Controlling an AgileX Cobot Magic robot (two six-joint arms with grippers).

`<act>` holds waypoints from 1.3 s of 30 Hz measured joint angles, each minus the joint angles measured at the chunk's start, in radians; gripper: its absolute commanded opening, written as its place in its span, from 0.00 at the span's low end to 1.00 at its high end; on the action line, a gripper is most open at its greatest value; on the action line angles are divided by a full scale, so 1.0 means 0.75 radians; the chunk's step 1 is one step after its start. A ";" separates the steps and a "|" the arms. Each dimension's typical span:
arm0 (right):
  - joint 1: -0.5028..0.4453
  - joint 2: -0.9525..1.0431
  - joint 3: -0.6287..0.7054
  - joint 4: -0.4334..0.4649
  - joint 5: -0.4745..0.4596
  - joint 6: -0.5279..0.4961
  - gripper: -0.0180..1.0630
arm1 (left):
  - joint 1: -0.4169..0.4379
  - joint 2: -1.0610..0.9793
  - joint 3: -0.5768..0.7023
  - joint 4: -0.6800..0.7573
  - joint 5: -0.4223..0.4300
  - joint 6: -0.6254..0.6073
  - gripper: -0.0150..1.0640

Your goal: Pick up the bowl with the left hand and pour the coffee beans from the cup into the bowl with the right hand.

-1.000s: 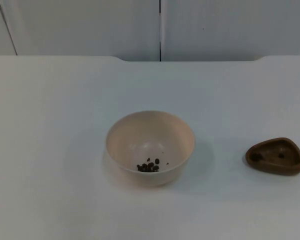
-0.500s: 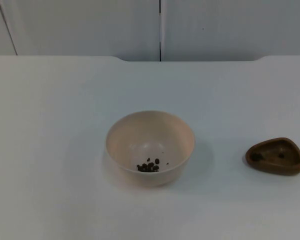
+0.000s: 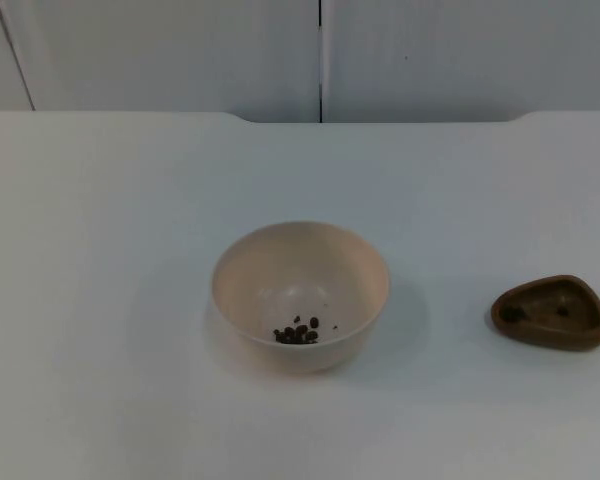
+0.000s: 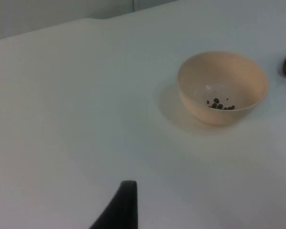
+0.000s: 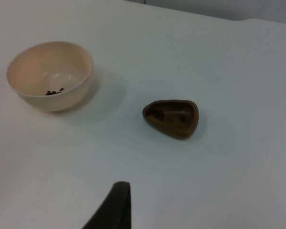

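Jaw states cannot be told; left gripper (image 4: 121, 207) and right gripper (image 5: 115, 206) are waiting clear of the bowl (image 3: 300, 295); coffee beans (image 3: 297, 332) are lying inside; cup (image 3: 551, 312) is standing well apart; risk: a rim grasp tipping the shallow bowl, scattering beans.
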State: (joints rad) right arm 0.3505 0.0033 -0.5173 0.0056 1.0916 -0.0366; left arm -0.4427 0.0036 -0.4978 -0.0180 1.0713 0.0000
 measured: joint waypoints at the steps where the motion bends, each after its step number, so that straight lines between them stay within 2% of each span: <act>1: 0.000 0.000 0.000 0.000 0.000 0.000 0.99 | 0.000 0.000 0.000 0.000 0.000 0.000 0.99; 11: -0.017 0.000 0.000 0.000 0.000 0.000 0.99 | 0.000 0.000 0.000 0.000 0.000 0.000 0.99; 30: -0.331 0.000 0.000 0.002 -0.002 0.000 0.99 | 0.000 0.000 0.000 0.000 0.000 0.000 0.99; 39: -0.373 0.000 0.000 0.002 -0.002 0.000 0.99 | 0.000 0.000 0.000 0.000 0.000 0.000 0.99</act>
State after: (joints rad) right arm 0.0707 0.0033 -0.5173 0.0072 1.0898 -0.0366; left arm -0.4427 0.0036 -0.4978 -0.0180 1.0713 0.0000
